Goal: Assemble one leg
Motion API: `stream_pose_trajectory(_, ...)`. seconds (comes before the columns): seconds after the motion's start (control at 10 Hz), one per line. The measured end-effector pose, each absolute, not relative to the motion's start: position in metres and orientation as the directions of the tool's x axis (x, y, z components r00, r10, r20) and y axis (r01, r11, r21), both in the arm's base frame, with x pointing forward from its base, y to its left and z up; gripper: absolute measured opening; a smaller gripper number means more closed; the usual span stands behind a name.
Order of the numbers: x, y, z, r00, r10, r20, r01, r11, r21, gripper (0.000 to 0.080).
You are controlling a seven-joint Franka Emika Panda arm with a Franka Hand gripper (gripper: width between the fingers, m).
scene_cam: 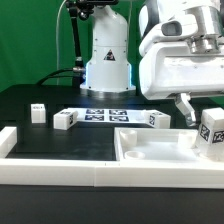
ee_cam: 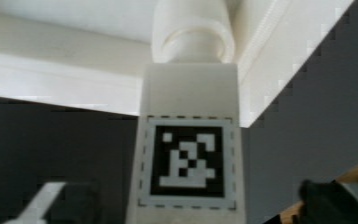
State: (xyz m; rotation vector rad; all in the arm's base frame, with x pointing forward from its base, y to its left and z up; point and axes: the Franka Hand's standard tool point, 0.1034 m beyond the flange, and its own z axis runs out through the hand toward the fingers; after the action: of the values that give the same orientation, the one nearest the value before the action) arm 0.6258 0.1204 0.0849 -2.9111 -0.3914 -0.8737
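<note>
While the leg (ee_cam: 188, 140) stands against the white panel (ee_cam: 69, 60), the end effector (ee_cam: 190, 200) gapes wide, its fingers (ee_cam: 43, 205) clear of the leg on both sides.

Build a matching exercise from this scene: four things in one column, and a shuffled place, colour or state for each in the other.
Things:
1. leg seen in the wrist view
2. marker board
3. gripper
4. table

Descriptions:
A. black
B. open
C. lying flat, mid-table
D. upright, at the exterior view's right

Pairs: 1-D, 2-C, 3-B, 4-A
</note>
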Motion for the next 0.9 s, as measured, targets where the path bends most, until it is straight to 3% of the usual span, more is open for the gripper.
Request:
stream_pose_trajectory(0.5, 0.627, 0.12, 0.086, 0.805, 0.222, 0.55, 0.266, -0.964, 0.0, 0.0649)
stream_pose_trajectory(0.9, 0.636, 0.125, 0.109, 0.818, 0.24, 0.523, 0.281, -0.96, 0.002, 0.0649)
